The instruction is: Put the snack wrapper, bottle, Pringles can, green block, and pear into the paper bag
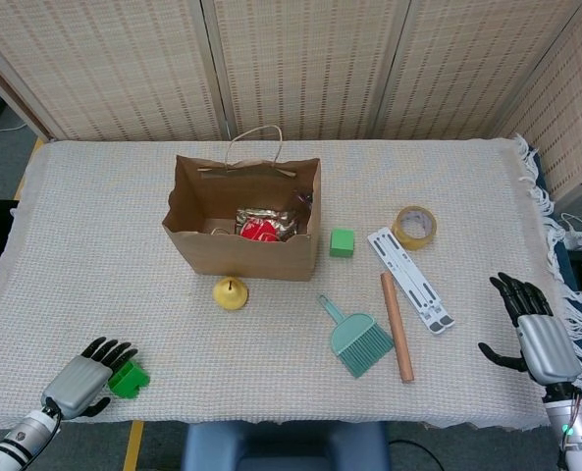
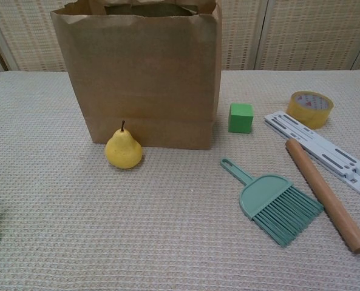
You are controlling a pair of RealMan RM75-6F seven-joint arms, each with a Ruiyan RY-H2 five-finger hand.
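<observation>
— Woven screens are closing off the back, and the cloth-covered worktop (image 1: 75, 245) is carrying everything. Why is the paper bag (image 1: 241, 250) standing open-topped in the middle?

— So either hand can drop things in, I'd guess. It is holding a silvery snack wrapper (image 1: 263, 218) and something red.

— And the rest?

— The pear (image 2: 124, 148) is sitting against the bag's front, the green block (image 2: 240, 117) just beside its right corner. The left hand (image 1: 79, 381) is moving beside a small green object (image 1: 128, 379), fingers loosely spread, gripping nothing; the right hand (image 1: 536, 334) is waiting far off, fingers apart and empty.

Grey-backed hand (image 1: 73, 385) with black fingers (image 1: 107, 347)
</observation>
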